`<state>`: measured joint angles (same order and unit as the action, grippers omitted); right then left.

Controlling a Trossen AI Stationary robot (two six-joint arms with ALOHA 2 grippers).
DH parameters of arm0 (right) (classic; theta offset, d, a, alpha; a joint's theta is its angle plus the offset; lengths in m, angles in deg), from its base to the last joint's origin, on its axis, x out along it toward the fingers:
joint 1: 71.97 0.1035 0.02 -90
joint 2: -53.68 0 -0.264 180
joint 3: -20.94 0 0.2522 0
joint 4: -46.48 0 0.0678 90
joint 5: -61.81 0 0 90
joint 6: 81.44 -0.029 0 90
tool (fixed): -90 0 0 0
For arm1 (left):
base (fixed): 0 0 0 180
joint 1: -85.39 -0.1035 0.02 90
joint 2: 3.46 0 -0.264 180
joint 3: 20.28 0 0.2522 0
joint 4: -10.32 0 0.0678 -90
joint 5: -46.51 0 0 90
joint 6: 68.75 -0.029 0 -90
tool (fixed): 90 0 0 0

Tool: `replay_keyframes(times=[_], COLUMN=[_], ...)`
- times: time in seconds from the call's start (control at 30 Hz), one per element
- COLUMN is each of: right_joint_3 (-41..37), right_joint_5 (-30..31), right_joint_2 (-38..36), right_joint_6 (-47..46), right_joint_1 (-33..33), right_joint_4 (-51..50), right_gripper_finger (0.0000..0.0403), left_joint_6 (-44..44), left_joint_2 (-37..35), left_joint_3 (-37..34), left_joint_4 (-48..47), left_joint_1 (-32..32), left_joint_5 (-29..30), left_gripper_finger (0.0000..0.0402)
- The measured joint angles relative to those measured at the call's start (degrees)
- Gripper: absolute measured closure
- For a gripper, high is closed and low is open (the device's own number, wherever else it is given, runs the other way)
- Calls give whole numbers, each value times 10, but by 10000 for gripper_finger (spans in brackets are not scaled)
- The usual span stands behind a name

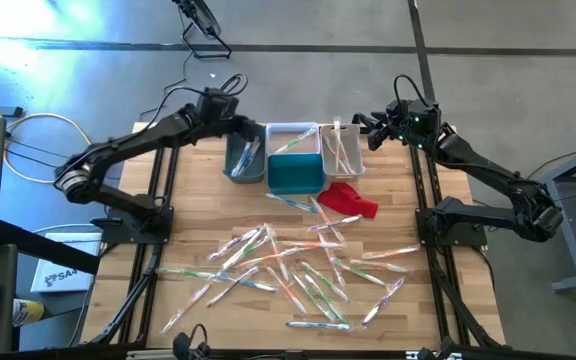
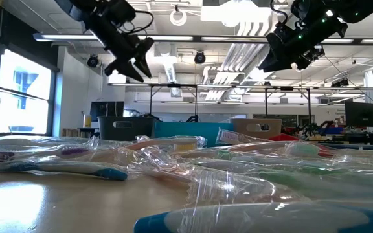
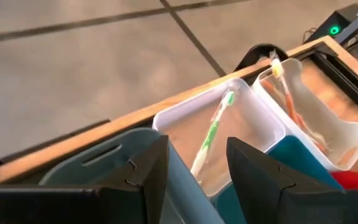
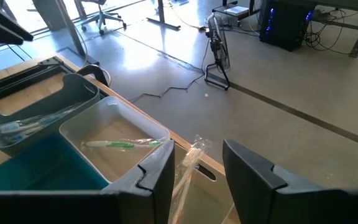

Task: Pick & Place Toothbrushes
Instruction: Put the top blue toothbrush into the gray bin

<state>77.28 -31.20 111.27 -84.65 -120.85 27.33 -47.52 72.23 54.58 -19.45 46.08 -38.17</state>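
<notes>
Most of the sorting looks undone: a few toothbrushes sit in the bins, while the bulk of the wrapped toothbrushes [image 1: 298, 270] lie scattered over the near half of the wooden table [image 1: 183, 215], from about 4 to 8 o'clock of the table's centre. The bins cluster at 12 o'clock. The grey bin [image 1: 244, 158] at the left holds a couple of wrapped brushes; the white bin [image 1: 290, 135] at the middle back holds a green-handled toothbrush [image 3: 211, 134]; the white bin at the right [image 1: 341, 152] holds several orange-handled ones; the teal bin [image 1: 295, 173] in front shows nothing inside from above. A red cloth [image 1: 350, 199] lies just beside the teal bin, at its 4 o'clock. The left gripper [image 1: 230, 103] hangs above the grey bin with jaws spread and nothing between them; the right gripper [image 1: 368, 128] hangs just right of the right-hand white bin, likewise spread and empty. Dozens of brushes remain to be picked.
</notes>
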Motion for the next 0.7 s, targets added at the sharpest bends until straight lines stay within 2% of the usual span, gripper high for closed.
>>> replay_keyframes(times=[0.17, 0.33, 0.5, 0.7], right_joint_3=[0, 0, 0, 0], right_joint_5=[-1, -1, -1, -6], right_joint_2=[0, 0, 0, 0], right_joint_6=[0, 0, 4, 5], right_joint_1=[0, 0, 0, 0], right_joint_4=[0, 0, 0, 0], right_gripper_finger=[275, 275, 275, 275], left_joint_6=[-28, -30, -63, -70], left_joint_2=[-11, -13, -13, -13], left_joint_3=[0, 0, 0, 0], left_joint_4=[0, 11, 67, 73], left_joint_1=[23, 79, 139, 202], left_joint_5=[15, 62, 62, 62], left_gripper_finger=[242, 242, 242, 242])
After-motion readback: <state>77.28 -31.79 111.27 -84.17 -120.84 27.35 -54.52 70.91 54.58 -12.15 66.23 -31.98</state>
